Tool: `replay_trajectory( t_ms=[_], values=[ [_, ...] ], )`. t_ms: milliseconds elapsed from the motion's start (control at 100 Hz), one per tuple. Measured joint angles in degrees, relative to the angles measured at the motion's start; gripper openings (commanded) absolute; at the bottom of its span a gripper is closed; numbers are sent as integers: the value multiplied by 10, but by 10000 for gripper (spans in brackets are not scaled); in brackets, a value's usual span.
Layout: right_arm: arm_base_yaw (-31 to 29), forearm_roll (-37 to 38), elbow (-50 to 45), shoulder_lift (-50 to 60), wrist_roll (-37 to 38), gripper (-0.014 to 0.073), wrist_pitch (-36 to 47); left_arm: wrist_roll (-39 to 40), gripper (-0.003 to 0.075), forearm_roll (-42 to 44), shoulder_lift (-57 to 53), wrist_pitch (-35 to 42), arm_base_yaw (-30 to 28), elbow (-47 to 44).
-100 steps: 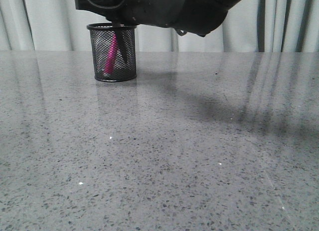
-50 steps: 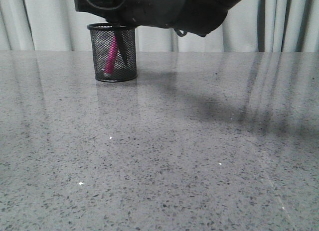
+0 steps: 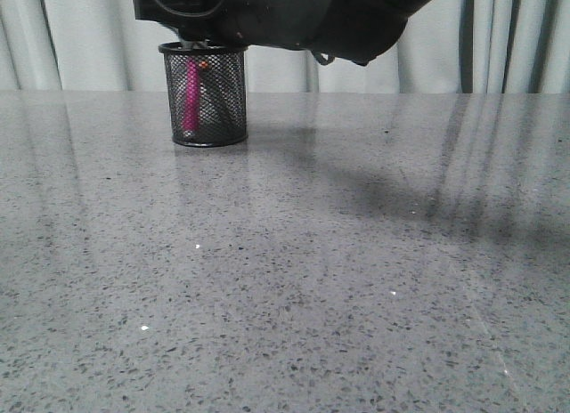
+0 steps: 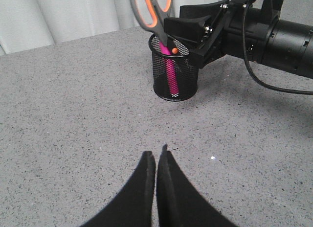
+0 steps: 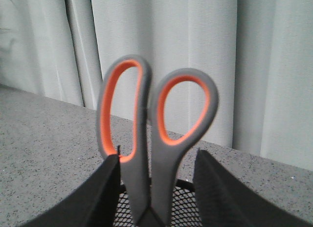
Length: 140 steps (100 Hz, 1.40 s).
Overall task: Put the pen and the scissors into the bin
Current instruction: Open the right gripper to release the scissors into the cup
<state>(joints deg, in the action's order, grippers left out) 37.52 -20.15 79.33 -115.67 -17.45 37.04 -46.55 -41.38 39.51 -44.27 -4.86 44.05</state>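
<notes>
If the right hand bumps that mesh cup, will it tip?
Probably yes: the cup looks like light wire mesh, and the scissors stand tall above its rim, making it top-heavy. It may also slide on the smooth table.

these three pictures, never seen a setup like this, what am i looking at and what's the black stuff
It is a two-armed robot at a grey stone-look table. The front view looks forward over the table; the other two come from cameras on each wrist.

The black shapes are the arms and fingers. The left gripper is shut and empty, away from the cup. The right gripper is open, its fingers either side of the scissors, which stand blades-down in the black mesh bin. A pink pen already stands inside too.
</notes>
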Motion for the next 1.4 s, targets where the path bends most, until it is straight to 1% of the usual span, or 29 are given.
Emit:
replay_trajectory(
  t_ms=[520, 780, 830, 880, 940, 980, 1010, 1070, 1090, 1200, 1270, 1340, 1400],
  values=[
    [0, 0, 0, 8, 0, 319, 28, 0, -22, 0, 0, 0, 0, 0],
    [0, -2, 0, 65, 0, 316, 38, 0, -22, 0, 0, 0, 0, 0],
    [0, -7, 0, 82, 0, 296, 39, 0, -22, 0, 0, 0, 0, 0],
    [0, -20, 0, 100, -2, 253, 39, 0, -22, 0, 0, 0, 0, 0],
    [0, -53, 0, 127, -19, 173, 39, 0, -22, 0, 0, 0, 0, 0],
    [-1, -83, 0, 146, -46, 107, 34, 0, -22, 0, 0, 0, 0, 0],
    [-2, -121, 0, 160, -70, 59, 31, 0, -22, 0, 0, 0, 0, 0],
    [-6, -188, -7, 196, -136, -50, 19, 0, -22, 0, 0, 0, 0, 0],
    [-9, -215, -10, 204, -161, -74, 16, 0, -22, 0, 0, 0, 0, 0],
    [-25, -351, -40, 275, -297, -76, -12, 0, -22, 0, 0, 0, 0, 0],
    [-41, -414, -62, 320, -380, -76, -41, 0, -22, 0, 0, 0, 0, 0],
    [-61, -453, -85, 364, -450, -76, -88, 0, -22, 0, 0, 1, 0, 0],
    [-80, -466, -105, 400, -491, -76, -144, 0, -22, 0, 0, 2, 0, 0]
  ],
)
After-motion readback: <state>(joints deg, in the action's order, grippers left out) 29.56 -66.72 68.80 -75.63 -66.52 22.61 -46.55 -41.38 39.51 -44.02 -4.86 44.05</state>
